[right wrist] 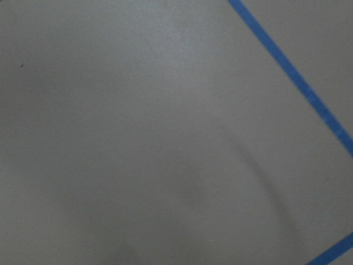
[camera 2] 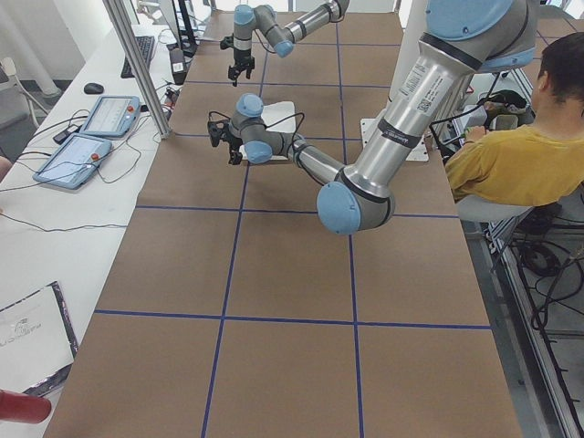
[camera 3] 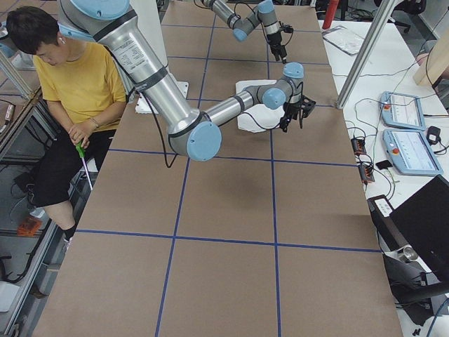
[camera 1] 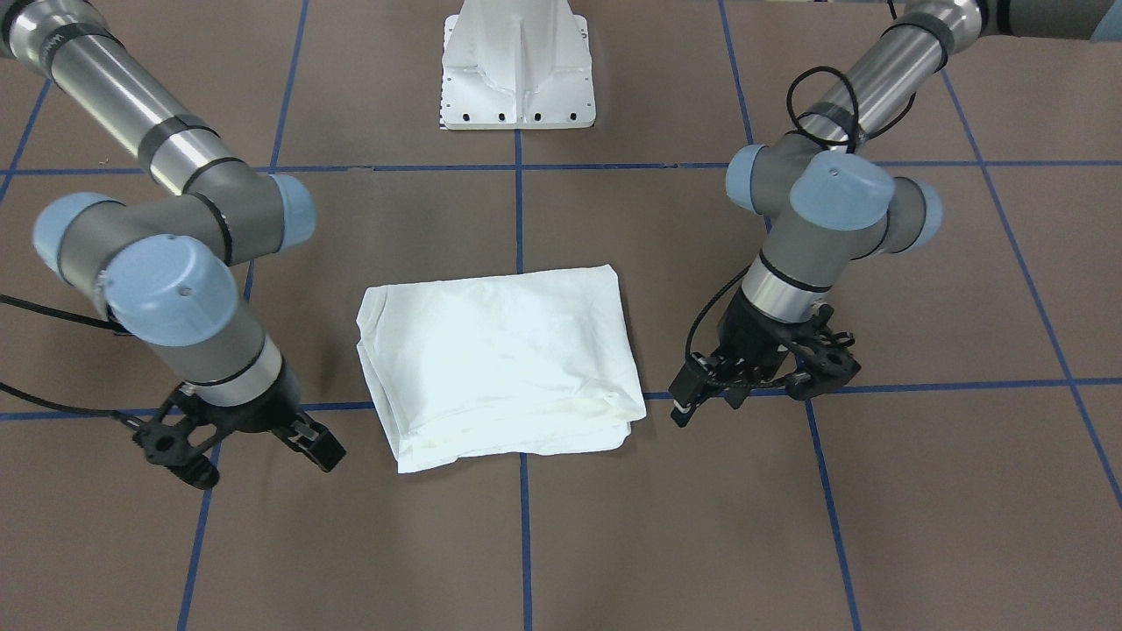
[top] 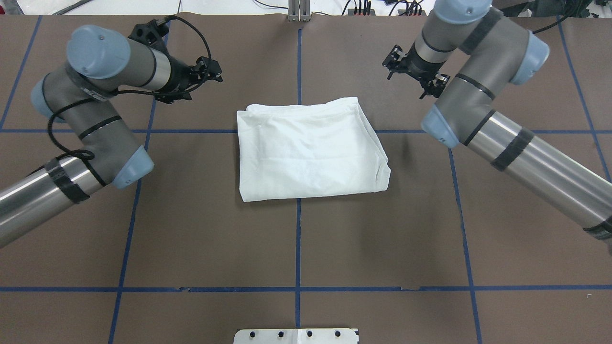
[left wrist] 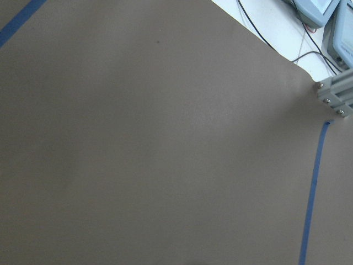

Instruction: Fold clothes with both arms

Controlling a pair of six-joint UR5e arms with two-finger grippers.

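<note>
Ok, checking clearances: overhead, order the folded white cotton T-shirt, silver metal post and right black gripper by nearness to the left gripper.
From the left gripper:
1. Folded white T-shirt, centre table.
2. Silver metal post, far edge, middle.
3. Right gripper, opposite side.

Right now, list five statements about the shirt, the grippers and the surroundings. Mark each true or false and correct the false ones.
1. The shirt lies folded into a compact rectangle on the table. True.
2. The left gripper is clamped on the shirt's edge. False: it is open and off to the side, apart from the shirt.
3. The right gripper is open and holds nothing. True.
4. Black printed text shows on top of the shirt. False: only plain white cloth shows.
5. A person in a yellow top sits beside the table. True.
</note>
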